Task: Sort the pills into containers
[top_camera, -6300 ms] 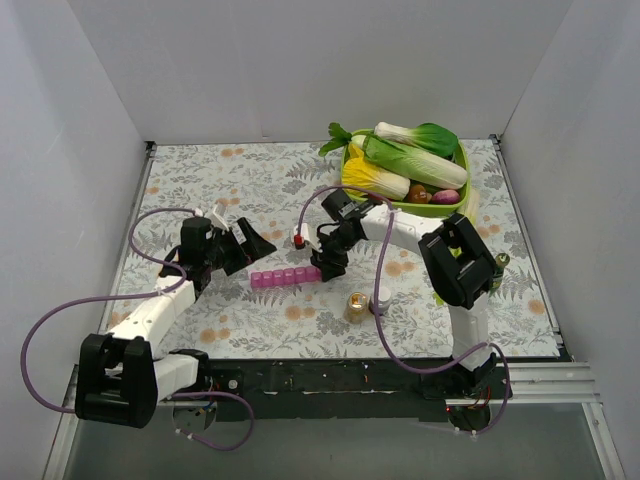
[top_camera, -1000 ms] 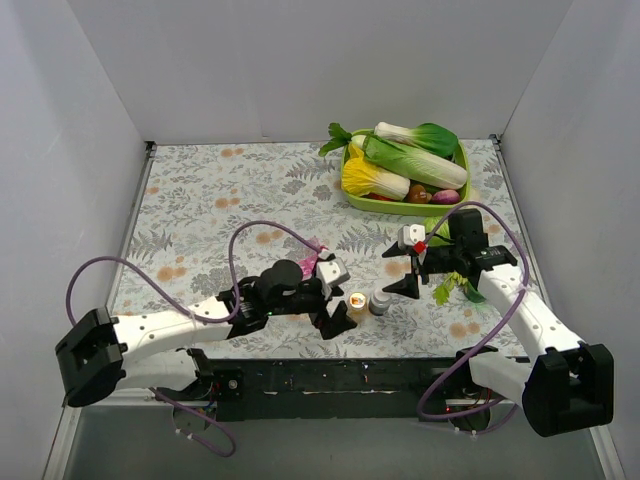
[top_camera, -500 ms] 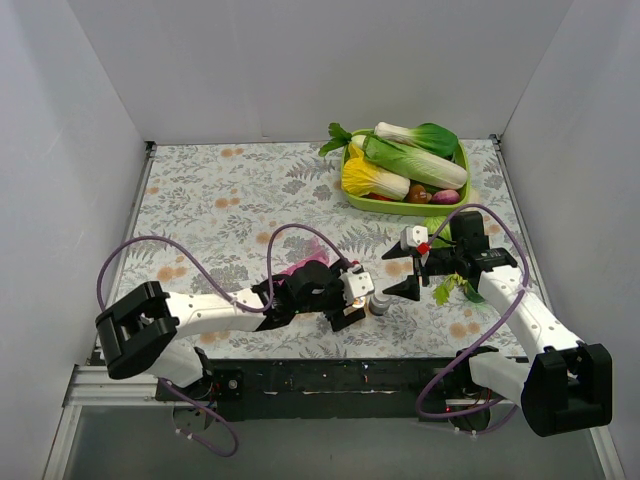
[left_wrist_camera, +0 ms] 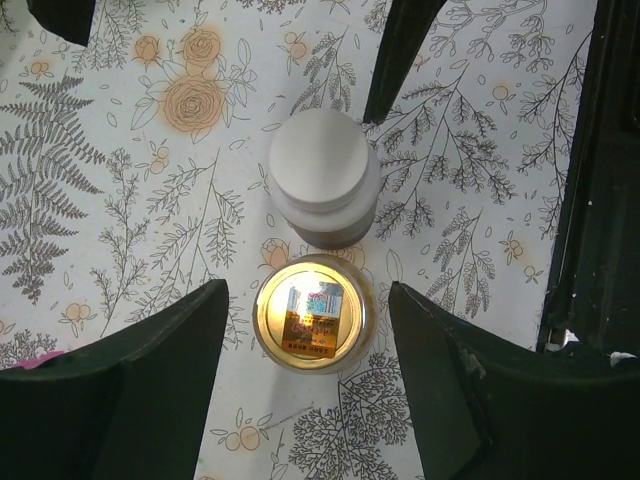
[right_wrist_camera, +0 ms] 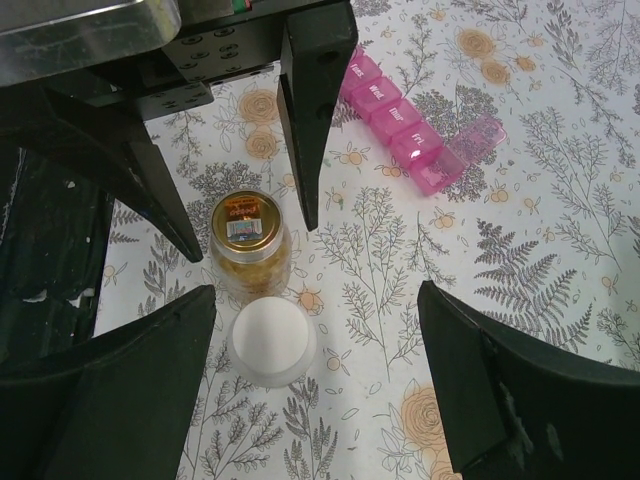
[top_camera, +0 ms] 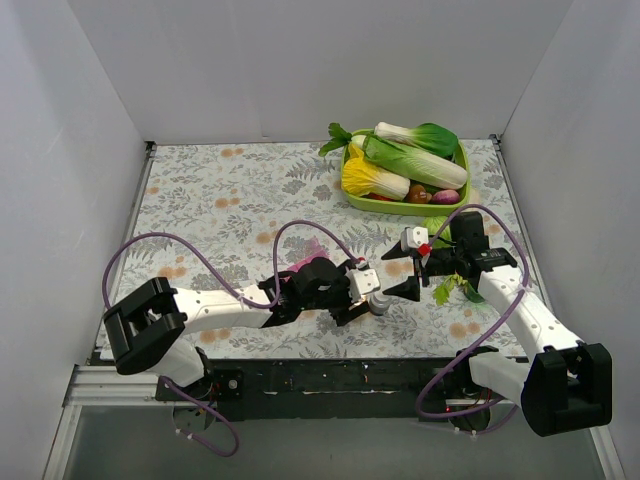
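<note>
The tray (top_camera: pixel 405 208) sits far back on the right of the tabletop (top_camera: pixel 200 190), with vegetables (top_camera: pixel 405 165) piled in it. Near the front edge, about midway, the jar (left_wrist_camera: pixel 314 320) and the bottle (left_wrist_camera: pixel 323 180) stand upright side by side, the bottle on the right. The left hand (left_wrist_camera: pixel 308 300) straddles the jar, its fingers clear of it on both sides. The right hand (top_camera: pixel 400 270), fingers spread, is just right of the bottle. The organiser (right_wrist_camera: pixel 400 125) lies behind and left of the jar.

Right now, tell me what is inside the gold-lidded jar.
The gold-lidded jar shows yellowish contents through its clear wall. Its lid covers the top, so individual pills cannot be made out.
</note>
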Robot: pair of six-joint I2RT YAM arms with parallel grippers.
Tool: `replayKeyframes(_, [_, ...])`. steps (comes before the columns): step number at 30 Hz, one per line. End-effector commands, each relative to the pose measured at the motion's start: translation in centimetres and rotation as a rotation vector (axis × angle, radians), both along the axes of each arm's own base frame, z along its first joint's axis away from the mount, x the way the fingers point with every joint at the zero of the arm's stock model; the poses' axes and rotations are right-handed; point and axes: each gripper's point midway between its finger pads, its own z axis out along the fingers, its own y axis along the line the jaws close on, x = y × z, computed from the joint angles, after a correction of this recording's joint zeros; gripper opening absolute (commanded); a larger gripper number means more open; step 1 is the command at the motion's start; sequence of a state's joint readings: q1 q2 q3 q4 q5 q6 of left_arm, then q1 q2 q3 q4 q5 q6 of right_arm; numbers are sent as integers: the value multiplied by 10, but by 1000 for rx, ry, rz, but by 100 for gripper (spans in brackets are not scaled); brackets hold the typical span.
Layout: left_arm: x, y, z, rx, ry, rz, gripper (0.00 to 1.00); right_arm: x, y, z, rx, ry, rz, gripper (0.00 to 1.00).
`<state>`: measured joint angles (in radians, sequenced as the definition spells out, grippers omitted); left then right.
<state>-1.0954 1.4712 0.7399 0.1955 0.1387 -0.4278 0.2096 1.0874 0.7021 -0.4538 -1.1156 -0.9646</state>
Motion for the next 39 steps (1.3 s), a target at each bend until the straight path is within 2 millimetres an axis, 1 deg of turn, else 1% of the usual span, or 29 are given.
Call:
replayKeyframes(1, [0, -8, 17, -41, 5, -4, 63, -5, 1, 1, 24, 12, 21, 89])
replayKeyframes(5, [-3, -7, 9, -9, 28, -9, 45, -5, 1, 0, 23, 16, 21, 89])
replayKeyframes(6, [-2, -8, 10, -12, 31, -6, 29, -5, 1, 0, 22, 20, 23, 89])
replayKeyframes(8, [-3, -8, 12, -20, 43, 2, 14, -5, 1, -1, 20, 24, 22, 89])
replayKeyframes(9, [-3, -9, 15, -28, 43, 2, 2, -6, 1, -1, 19, 23, 24, 89])
replayKeyframes(10, [-2, -8, 16, -29, 46, 11, 0, -5, 1, -1, 20, 22, 26, 90])
replayKeyframes(11, [-2, -7, 17, -36, 68, 35, 0, -7, 1, -3, 17, 31, 34, 90])
replayKeyframes(12, [0, -6, 24, -54, 75, 51, 0, -9, 1, -4, 13, 34, 44, 89])
replayKeyframes(14, [7, 2, 32, -84, 113, 118, 0, -7, 2, -2, 8, 43, 59, 89])
replayKeyframes(15, [8, 6, 38, -124, 175, 167, 0, -12, 2, -3, -3, 72, 68, 88])
replayKeyframes(16, [15, 16, 53, -181, 199, 220, 0, -8, 6, 6, -5, 25, 93, 88])
replayKeyframes(17, [16, 22, 60, -214, 226, 255, 0, -6, 7, 4, -18, 35, 102, 88])
replayKeyframes(18, [17, 26, 67, -264, 291, 306, 0, -6, 9, 6, -27, 34, 111, 88])
replayKeyframes(19, [20, 35, 88, -334, 299, 339, 0, -10, 16, 9, -37, 31, 141, 87])
replayKeyframes(20, [22, 42, 89, -354, 323, 379, 0, -5, 21, 14, -54, 20, 151, 87])
replayKeyframes(21, [26, 48, 96, -393, 344, 424, 0, -5, 26, 18, -62, 14, 165, 87])
replayKeyframes(22, [30, 55, 100, -432, 394, 477, 0, -11, 39, 21, -70, 3, 210, 87])
replayKeyframes(23, [31, 62, 108, -473, 412, 502, 0, -8, 45, 27, -87, 15, 202, 86])
replayKeyframes(24, [34, 67, 112, -502, 429, 541, 0, -9, 52, 29, -97, 17, 207, 86])
replayKeyframes(25, [37, 71, 116, -542, 473, 574, 0, -16, 66, 32, -102, 21, 225, 85])
replayKeyframes(26, [36, 75, 124, -576, 483, 577, 0, -4, 74, 36, -107, 10, 148, 85])
replayKeyframes(27, [41, 79, 127, -600, 479, 612, 0, 1, 83, 41, -95, 1, 117, 85])
replayKeyframes(28, [44, 82, 133, -636, 490, 639, 0, 0, 91, 47, -82, -6, 108, 86])
replayKeyframes(29, [46, 84, 137, -653, 488, 655, 0, 5, 97, 51, -68, 1, 94, 85])
replayKeyframes(30, [48, 87, 145, -680, 484, 669, 0, 8, 102, 63, -48, 59, 63, 84])
replayKeyframes(31, [53, 92, 149, -702, 474, 708, 0, 8, 106, 64, -45, 89, 57, 84])
replayKeyframes(32, [55, 94, 153, -729, 485, 727, 0, 14, 111, 70, -22, 86, 38, 83])
replayKeyframes(35, [62, 103, 166, -807, 487, 787, 0, 13, 117, 74, 7, 169, 4, 82])
replayKeyframes(39, [66, 108, 177, -878, 502, 828, 0, 13, 125, 83, 61, 226, 8, 79])
